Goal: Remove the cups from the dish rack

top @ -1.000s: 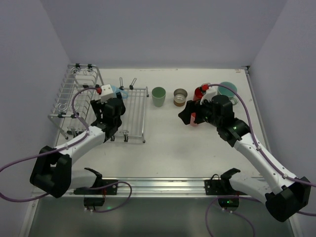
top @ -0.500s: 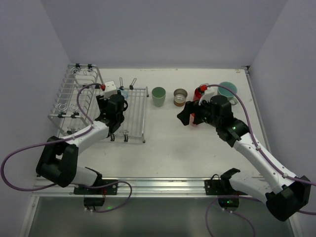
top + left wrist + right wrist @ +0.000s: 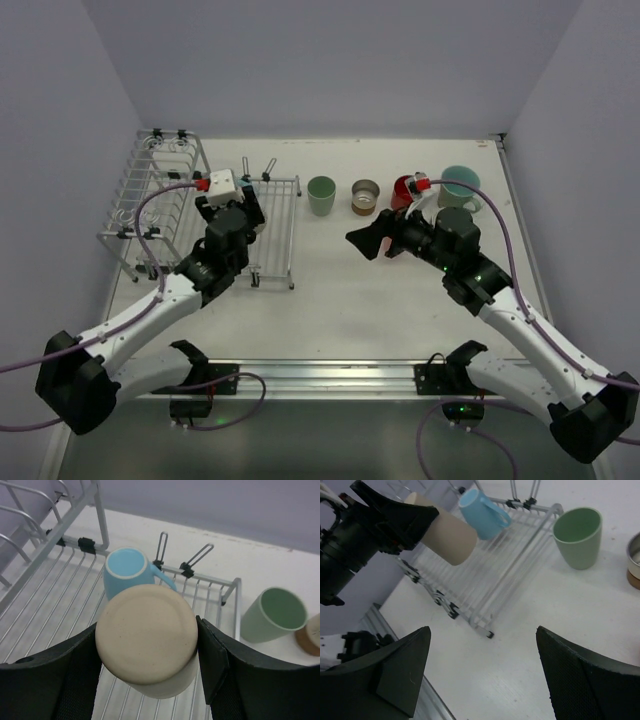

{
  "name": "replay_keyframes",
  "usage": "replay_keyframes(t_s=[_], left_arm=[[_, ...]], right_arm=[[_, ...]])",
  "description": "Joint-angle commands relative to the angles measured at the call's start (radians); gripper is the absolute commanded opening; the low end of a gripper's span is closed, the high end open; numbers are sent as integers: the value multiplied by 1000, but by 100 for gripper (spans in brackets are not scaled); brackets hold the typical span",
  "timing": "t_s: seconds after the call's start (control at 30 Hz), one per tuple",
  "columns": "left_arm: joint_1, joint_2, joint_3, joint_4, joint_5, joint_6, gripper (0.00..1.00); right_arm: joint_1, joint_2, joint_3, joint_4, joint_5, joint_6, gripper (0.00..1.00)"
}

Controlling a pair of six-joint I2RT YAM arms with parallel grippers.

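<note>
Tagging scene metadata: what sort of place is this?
Likely a lab robot cell, not a kitchen: a white table boxed in by blank panels, a left arm and a right arm bolted to a rail at its near edge, a wire dish rack and loose cups as props.

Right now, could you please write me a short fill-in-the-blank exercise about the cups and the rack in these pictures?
1. The left gripper grips the beige cup above the ____.
2. The only mug resting on the rack is light ____.
3. The pale green cup stands on the table with its opening facing ____.
4. The right gripper holds nothing, and its fingers are ____.

Missing words: rack, blue, up, open.
</note>
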Motion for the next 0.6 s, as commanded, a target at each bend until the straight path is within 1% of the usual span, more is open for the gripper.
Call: replay_keyframes(t_s=[0.0,0.03,0.07,0.1,0.13,0.17,0.2,0.23,0.27,0.3,0.37,0.4,0.5,0.57], left_arm=[[-30,-139,4,10,15,-54,27],[-39,-166,4,7,38,-65,27],[-56,-210,1,6,99,-82,26],[-61,-230,-1,7,142,-126,25],[-64,-247,-10,12,185,-152,25],[-66,-281,-19,27,288,-181,24],[-64,-296,-32,79,343,-226,24],[-64,-307,-48,97,391,-249,24],[-66,-328,-58,120,479,-275,24],[-67,-339,-70,188,521,-318,24],[-72,-361,-96,239,609,-358,24],[-70,-367,-102,269,630,-393,23],[-72,-387,-130,318,678,-444,23],[-73,-387,-151,346,715,-479,23]], right_arm=[[22,-46,-89,296,-91,141,88],[28,-49,-109,344,-98,205,88],[34,-49,-149,396,-101,236,88],[51,-43,-168,493,-99,290,88],[60,-33,-191,538,-101,314,88],[68,-5,-197,583,-101,334,88],[86,12,-202,653,-98,366,88],[94,29,-205,686,-92,380,88],[99,44,-211,717,-92,393,88],[106,72,-214,765,-95,410,88],[108,86,-231,809,-86,419,88],[108,81,-237,835,-79,417,88],[109,78,-237,824,-62,402,88],[108,89,-214,814,-101,394,88]])
